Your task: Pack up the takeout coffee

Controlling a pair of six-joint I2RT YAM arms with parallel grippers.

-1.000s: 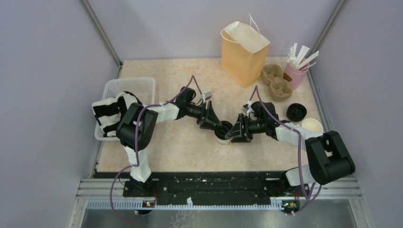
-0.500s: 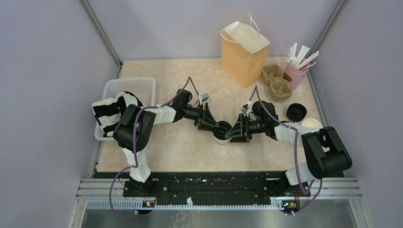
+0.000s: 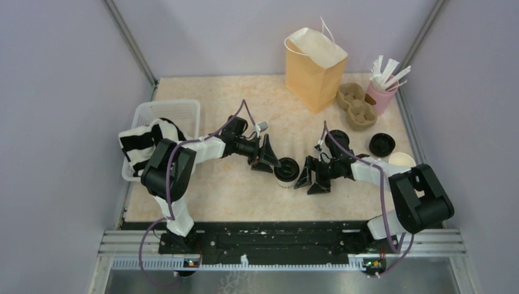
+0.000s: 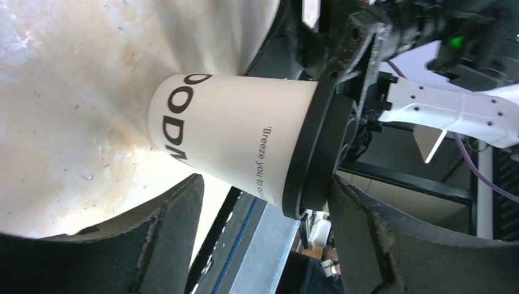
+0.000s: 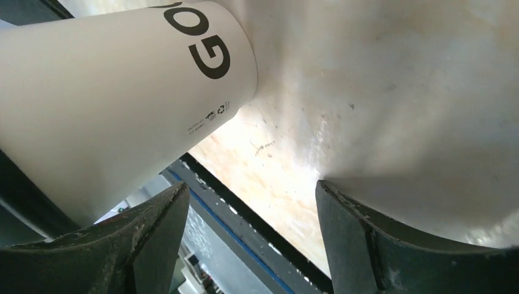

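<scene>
A: Mottled beige tabletop (image 3: 208,196), lilac walls around it. Where is the coffee?

B: One takeout coffee (image 3: 285,169) stands upright near the middle of the table, capped in black, with dark lettering on its white side.

A: Is anything gripping it?

B: No. The left gripper (image 3: 268,164) sits just beside it on the left, fingers spread. From the left wrist the cup shows ahead of the gap between them, and I cannot tell whether a fingertip touches it. The right gripper (image 3: 311,181) is just to the cup's right, fingers also spread wide and holding nothing. In its wrist view the cup lies off toward one finger, with bare table between the two.

A: And further out?

B: At the back stands a brown paper bag (image 3: 315,70), upright, mouth open. Right of it lies a pulp cup carrier (image 3: 358,107), with a pink cup (image 3: 380,98) of wrapped straws just beside it. Nearer, at the right edge, a loose black lid (image 3: 382,144) and a lidless white cup (image 3: 402,162) sit close together. Far left, a white basket (image 3: 183,105) holds a striped cloth (image 3: 142,146) that spills over its rim.
</scene>
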